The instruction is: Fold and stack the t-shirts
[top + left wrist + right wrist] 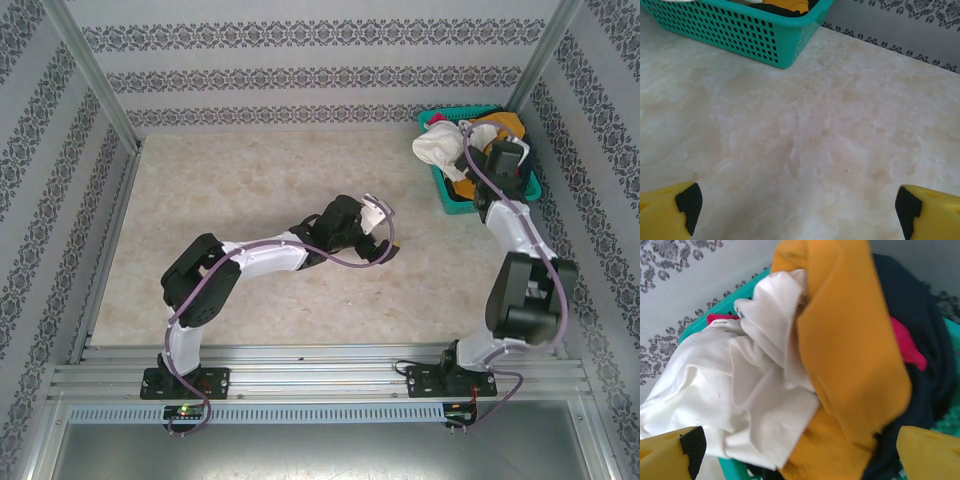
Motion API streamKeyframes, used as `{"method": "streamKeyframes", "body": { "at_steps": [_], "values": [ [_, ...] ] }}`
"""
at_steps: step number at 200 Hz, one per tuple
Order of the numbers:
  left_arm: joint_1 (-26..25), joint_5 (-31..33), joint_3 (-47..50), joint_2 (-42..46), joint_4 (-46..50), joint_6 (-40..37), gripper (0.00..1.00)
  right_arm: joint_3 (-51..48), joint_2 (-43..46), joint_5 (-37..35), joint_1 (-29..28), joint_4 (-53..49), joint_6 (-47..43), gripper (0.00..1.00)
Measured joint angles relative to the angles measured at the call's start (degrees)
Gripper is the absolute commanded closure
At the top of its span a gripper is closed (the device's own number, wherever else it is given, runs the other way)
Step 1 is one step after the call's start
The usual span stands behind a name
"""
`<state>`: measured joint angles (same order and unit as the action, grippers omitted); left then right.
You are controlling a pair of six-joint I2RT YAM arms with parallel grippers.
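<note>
The t-shirts lie bunched in a teal mesh basket point(452, 206) at the back right. A cream-white t-shirt point(740, 390) spills over the basket's rim, also seen from above as the white t-shirt point(440, 146). A mustard-yellow t-shirt point(850, 355) drapes over a dark navy one point(927, 370), and a bit of magenta cloth point(907, 347) shows between them. My right gripper point(797, 460) hovers open just above the pile, its yellow fingers point(670, 452) wide apart and gripping nothing. My left gripper point(797, 210) is open over bare table, mid-table point(378, 232).
The marble-look table point(805, 140) stretches between my left gripper and the basket corner point(785, 55). Patterned walls point(320, 60) close the back and sides. A metal rail point(320, 375) runs along the near edge.
</note>
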<state>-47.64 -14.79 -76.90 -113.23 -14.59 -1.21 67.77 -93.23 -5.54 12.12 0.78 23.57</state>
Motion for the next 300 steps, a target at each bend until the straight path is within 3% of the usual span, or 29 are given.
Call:
{"method": "streamKeyframes", "body": {
  "at_steps": [30, 62, 92, 110, 148, 248, 300],
  "values": [
    [0.0, -1.4, -0.4, -0.1, 0.0, 0.0, 0.00, 9.5, -9.0, 3.8, -0.7, -3.0, -2.5, 0.06],
    [0.0, -2.2, 0.1, 0.2, -0.8, 0.0, 0.00, 16.5, -15.8, 6.5, -3.0, -5.3, -3.6, 0.21],
    [0.1, -2.2, 1.9, 1.1, -1.4, 0.0, 0.00, 20.9, -20.5, 8.5, -4.1, -6.6, -2.6, 0.76],
    [0.5, -2.2, 2.5, 1.7, -1.7, 0.0, 0.00, 21.1, -20.7, 9.1, -4.1, -7.5, -2.3, 1.00],
    [1.2, -2.1, 3.7, 2.9, -3.9, 0.0, 0.00, 20.6, -18.1, 9.7, -4.1, -8.3, -0.9, 1.00],
    [4.6, -1.9, 4.4, 4.5, -9.8, 3.7, 0.00, 18.0, 2.6, 8.4, -8.3, -6.2, 1.7, 1.00],
    [7.4, -2.2, 4.7, 6.8, -10.4, 6.1, 0.00, 22.3, 5.1, 8.0, -9.6, -4.2, 1.7, 1.00]
  ]
}}
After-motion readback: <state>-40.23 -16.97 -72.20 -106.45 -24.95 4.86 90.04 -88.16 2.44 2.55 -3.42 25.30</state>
